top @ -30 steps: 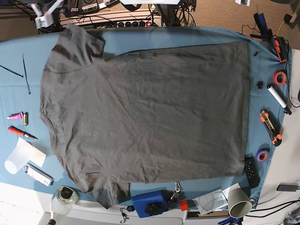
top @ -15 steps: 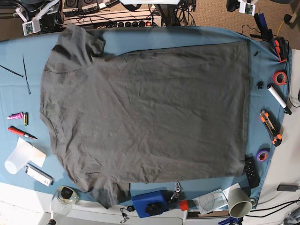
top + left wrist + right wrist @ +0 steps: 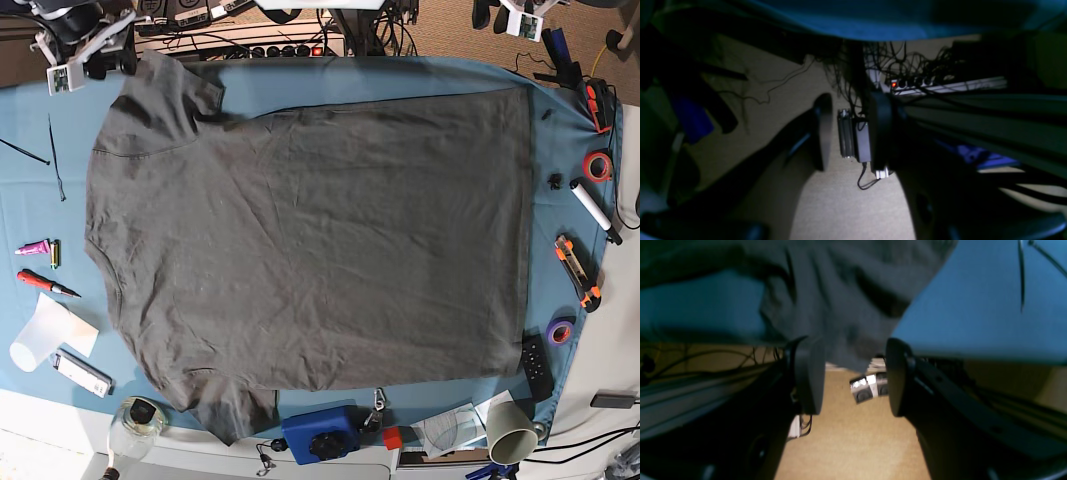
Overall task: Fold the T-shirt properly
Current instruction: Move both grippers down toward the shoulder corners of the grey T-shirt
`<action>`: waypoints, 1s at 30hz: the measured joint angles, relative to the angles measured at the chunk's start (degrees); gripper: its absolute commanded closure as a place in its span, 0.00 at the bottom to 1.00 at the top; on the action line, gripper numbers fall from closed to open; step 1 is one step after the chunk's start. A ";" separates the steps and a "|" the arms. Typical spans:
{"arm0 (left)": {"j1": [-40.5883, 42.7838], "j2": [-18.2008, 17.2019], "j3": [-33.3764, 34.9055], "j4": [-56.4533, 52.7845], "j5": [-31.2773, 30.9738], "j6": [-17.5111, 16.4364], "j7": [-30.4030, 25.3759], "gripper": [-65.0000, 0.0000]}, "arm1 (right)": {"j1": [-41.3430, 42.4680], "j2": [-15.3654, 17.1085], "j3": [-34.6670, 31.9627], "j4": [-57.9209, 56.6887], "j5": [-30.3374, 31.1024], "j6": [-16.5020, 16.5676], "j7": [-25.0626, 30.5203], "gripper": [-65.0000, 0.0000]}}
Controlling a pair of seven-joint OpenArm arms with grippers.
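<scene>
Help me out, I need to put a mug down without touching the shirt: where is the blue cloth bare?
Bare tablecloth runs along the far edge, between the T-shirt and the power strip. Another patch lies left of the shirt, between the cable ties and the red screwdriver. The right edge is crowded with tape rolls, a marker and a utility knife.

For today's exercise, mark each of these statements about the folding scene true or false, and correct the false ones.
1. The T-shirt lies spread flat on the blue tablecloth. True.
2. The right gripper is clamped on a sleeve. False: its jaws stand open, holding nothing.
3. A red screwdriver lies on the cloth beside the shirt. True.
4. The shirt is already folded in half. False: it is unfolded, both sleeves showing.
</scene>
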 measured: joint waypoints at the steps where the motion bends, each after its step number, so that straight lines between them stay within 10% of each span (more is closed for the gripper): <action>1: 0.00 -0.02 0.00 0.83 0.07 0.02 1.01 0.70 | 0.72 0.00 0.00 0.00 -0.26 0.00 -0.13 0.55; 8: -0.17 -0.02 0.00 9.03 0.09 0.07 4.70 0.53 | 5.92 0.22 1.38 -5.38 0.37 0.07 -0.28 0.55; 23: -3.06 -0.04 0.00 10.97 0.31 4.52 8.68 0.53 | 15.74 9.64 13.49 -39.10 27.32 11.87 -11.54 0.55; 30: -3.56 0.00 0.00 10.97 0.28 4.52 8.72 0.53 | 19.71 12.63 13.14 -48.74 36.15 12.00 -17.97 0.55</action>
